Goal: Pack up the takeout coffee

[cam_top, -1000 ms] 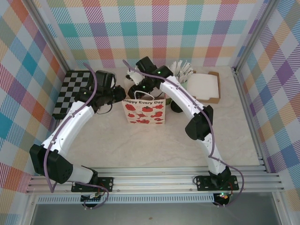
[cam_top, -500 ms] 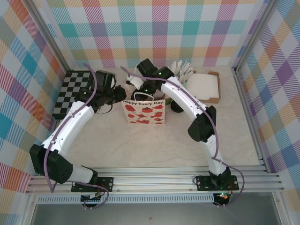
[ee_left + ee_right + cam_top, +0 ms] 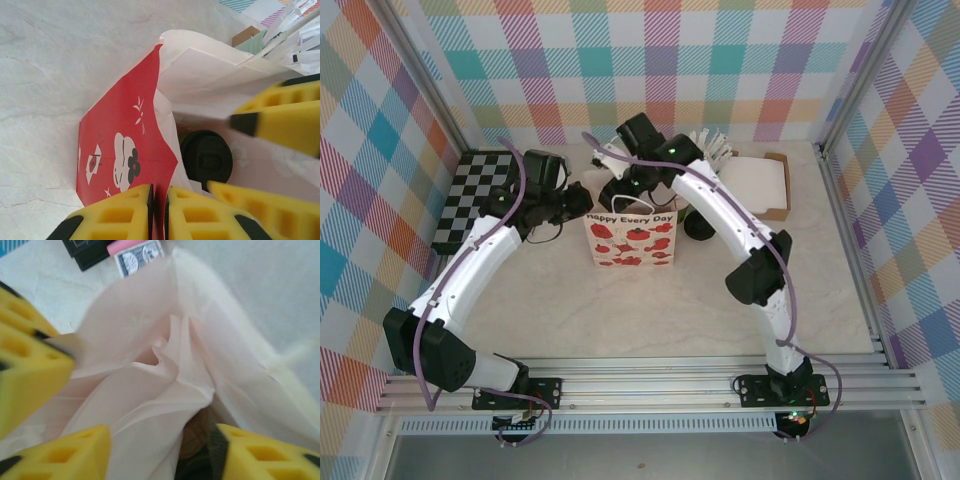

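The white paper bag (image 3: 630, 238) with red tomato print stands upright mid-table. My left gripper (image 3: 159, 210) is shut on the bag's red side edge (image 3: 125, 150), holding the mouth apart. The takeout coffee sits inside the bag, its round black lid (image 3: 206, 157) facing up. My right gripper (image 3: 625, 190) hangs over the bag's mouth. Its yellow fingers (image 3: 285, 120) stand apart on either side above the lid. In the right wrist view the right gripper (image 3: 160, 452) is open over crumpled white bag paper (image 3: 165, 375), with a dark green patch (image 3: 192, 467) low between the fingers.
A checkered board (image 3: 470, 195) lies at the back left. A cardboard tray with a white pad (image 3: 760, 185) is at the back right, beside a pale mint cup of white sticks (image 3: 295, 25). A dark object (image 3: 698, 228) stands right of the bag. A pink-edged card box (image 3: 135, 252) lies left of the bag.
The right arm's wrist has shifted slightly up and to the right above the bag's mouth. The left arm and the bag have stayed put.
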Robot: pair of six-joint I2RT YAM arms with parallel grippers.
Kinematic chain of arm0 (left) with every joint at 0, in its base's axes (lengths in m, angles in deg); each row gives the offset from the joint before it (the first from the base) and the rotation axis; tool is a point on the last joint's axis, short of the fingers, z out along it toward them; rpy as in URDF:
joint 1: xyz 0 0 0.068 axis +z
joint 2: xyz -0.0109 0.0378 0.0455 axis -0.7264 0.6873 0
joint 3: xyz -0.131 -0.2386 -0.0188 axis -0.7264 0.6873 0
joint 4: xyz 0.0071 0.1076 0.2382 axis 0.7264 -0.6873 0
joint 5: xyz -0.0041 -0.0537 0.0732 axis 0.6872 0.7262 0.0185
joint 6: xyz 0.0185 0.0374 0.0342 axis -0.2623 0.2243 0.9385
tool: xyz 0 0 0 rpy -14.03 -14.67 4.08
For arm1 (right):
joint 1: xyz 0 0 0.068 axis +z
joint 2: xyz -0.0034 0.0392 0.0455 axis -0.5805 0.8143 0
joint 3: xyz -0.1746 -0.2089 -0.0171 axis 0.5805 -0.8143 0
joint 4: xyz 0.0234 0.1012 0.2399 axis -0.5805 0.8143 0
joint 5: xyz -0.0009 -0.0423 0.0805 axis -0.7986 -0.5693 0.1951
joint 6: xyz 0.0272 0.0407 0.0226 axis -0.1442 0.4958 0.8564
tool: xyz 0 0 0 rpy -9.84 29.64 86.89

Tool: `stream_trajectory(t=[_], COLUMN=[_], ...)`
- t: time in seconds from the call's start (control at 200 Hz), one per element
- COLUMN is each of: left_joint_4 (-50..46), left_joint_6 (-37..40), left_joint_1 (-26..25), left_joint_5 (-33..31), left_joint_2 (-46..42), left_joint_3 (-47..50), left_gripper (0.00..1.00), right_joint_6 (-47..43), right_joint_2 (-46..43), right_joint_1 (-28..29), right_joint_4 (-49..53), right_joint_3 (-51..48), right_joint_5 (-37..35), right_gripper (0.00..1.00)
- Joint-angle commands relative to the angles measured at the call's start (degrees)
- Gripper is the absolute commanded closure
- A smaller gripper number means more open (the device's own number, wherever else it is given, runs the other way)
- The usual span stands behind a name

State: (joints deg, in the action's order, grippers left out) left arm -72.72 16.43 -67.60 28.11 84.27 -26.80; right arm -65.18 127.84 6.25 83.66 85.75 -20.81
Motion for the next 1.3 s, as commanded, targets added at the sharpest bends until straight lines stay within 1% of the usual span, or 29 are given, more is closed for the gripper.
stream_trajectory(t=[0.0,0.05,0.13,0.145,0.185,0.2,0.36,0.485,0.61,0.755,0.84,0.94,0.985,1.125,1.18,1.23,1.285,1.295], left_joint_4=[0.50,0.18,0.00,-0.06,-0.05,0.03,-0.04,-3.05,-4.64,-4.22,-4.24,-4.25,-4.07,-2.41,-1.28,-0.41,0.48,0.65], left_joint_6=[-1.42,-1.55,-2.03,-2.11,-2.23,-2.23,-1.45,2.10,3.76,3.78,3.79,4.50,4.90,6.66,7.11,7.37,7.46,7.42], left_joint_1=[-0.97,-1.25,-1.87,-2.00,-2.40,-2.59,-2.98,-2.84,-2.54,-2.27,-1.95,-1.45,-1.08,-0.06,0.49,0.91,1.28,1.36], left_joint_5=[1.34,1.39,1.62,1.63,1.69,1.73,2.29,1.49,2.24,2.60,2.34,0.89,-0.12,-3.63,-5.88,-9.34,-14.84,-15.91], left_joint_2=[0.30,0.31,-0.01,-0.07,-0.25,-0.26,0.16,1.41,2.24,2.23,2.17,1.11,0.20,-4.69,-7.32,-9.59,-12.26,-12.66], left_joint_3=[-0.51,-0.84,-0.88,-0.82,-0.66,-0.64,-0.52,-3.15,-4.43,-4.24,-4.71,-4.73,-4.39,-2.13,-0.80,0.68,2.44,2.77], left_gripper=[0.84,0.84,0.84,0.84,0.84,0.84,0.84,0.84,0.80,0.75,0.68,0.60,0.57,0.42,0.36,0.32,0.23,0.21], right_joint_6=[4.18,6.06,8.04,9.96,11.36,11.80,16.50,20.44,25.52,32.78,37.29,43.20,45.46,50.18,50.57,50.46,49.45,49.44], right_joint_2=[-8.06,-10.53,-14.64,-15.32,-17.18,-17.86,-25.48,-31.21,-37.75,-46.27,-50.35,-53.99,-55.42,-59.51,-60.62,-61.23,-61.58,-61.56], right_joint_1=[0.19,0.20,0.19,0.17,0.21,0.19,0.19,-0.37,-2.58,-6.86,-9.89,-14.46,-16.42,-22.49,-24.21,-25.43,-26.55,-26.75], right_joint_4=[-5.14,-6.97,-10.09,-10.56,-11.66,-12.01,-17.85,-21.75,-25.97,-31.95,-34.77,-35.61,-35.58,-35.47,-35.73,-36.31,-37.51,-37.49], right_joint_3=[-3.71,-6.35,-10.46,-11.15,-12.95,-13.69,-23.31,-31.11,-40.43,-51.73,-57.55,-62.98,-65.33,-72.50,-75.13,-77.17,-79.26,-79.52], right_joint_5=[-4.23,-6.12,-9.43,-10.27,-12.75,-13.55,-25.14,-32.76,-38.07,-40.66,-42.07,-42.67,-43.55,-45.95,-47.61,-48.59,-48.58,-49.79], right_gripper=[0.27,0.18,0.13,0.12,0.02,0.00,0.00,0.00,0.00,0.00,0.00,0.00,0.00,0.00,0.00,0.00,0.00,0.00])
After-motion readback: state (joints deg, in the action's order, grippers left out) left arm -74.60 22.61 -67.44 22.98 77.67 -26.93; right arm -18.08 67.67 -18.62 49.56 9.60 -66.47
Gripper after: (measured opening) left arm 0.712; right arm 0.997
